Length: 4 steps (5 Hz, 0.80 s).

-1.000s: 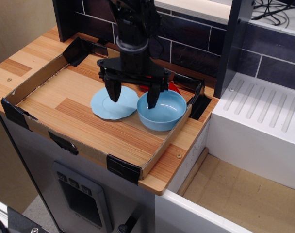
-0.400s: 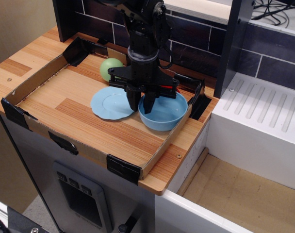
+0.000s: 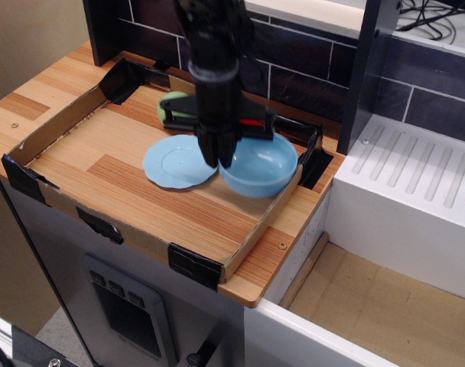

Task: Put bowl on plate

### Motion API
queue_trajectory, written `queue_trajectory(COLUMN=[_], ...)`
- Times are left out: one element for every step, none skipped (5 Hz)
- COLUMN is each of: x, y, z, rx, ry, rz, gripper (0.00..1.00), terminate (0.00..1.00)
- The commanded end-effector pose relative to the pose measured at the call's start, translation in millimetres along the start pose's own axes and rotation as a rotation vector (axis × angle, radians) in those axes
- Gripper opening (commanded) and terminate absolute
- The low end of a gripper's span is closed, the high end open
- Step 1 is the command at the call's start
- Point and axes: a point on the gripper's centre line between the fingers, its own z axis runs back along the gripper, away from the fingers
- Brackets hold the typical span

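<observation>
The deep light-blue bowl [image 3: 263,167] is at the right end of the cardboard tray [image 3: 56,134], right beside the flat light-blue plate [image 3: 175,162]. My black gripper [image 3: 219,158] comes straight down and its fingers are pinched on the bowl's left rim, at the gap between bowl and plate. The bowl looks slightly raised off the tray floor. The plate lies flat with nothing on it, and its right edge is partly hidden by my fingers.
A green ball [image 3: 170,105] sits behind the plate, partly hidden by my arm. A red object [image 3: 253,122] lies behind the bowl. The tray's low walls surround everything. A white ribbed drainboard [image 3: 416,176] and a lower basin lie to the right.
My open fingers closed onto the bowl's left rim. The bowl has since risen a little and shifted slightly up-frame. The plate has not moved.
</observation>
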Motion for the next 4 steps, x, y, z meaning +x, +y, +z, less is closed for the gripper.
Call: queue_trajectory(x=[6, 9, 13, 14], y=[29, 50, 65, 72], z=[16, 11, 13, 9], rx=[0.011, 0.032, 0.022, 0.039], ry=[-0.042, -0.045, -0.052, -0.069], rz=[0.046, 0.062, 0.075, 0.066], gripper=[0.00, 0.00, 0.00, 0.00], terminate=[0.00, 0.00, 0.00, 0.00])
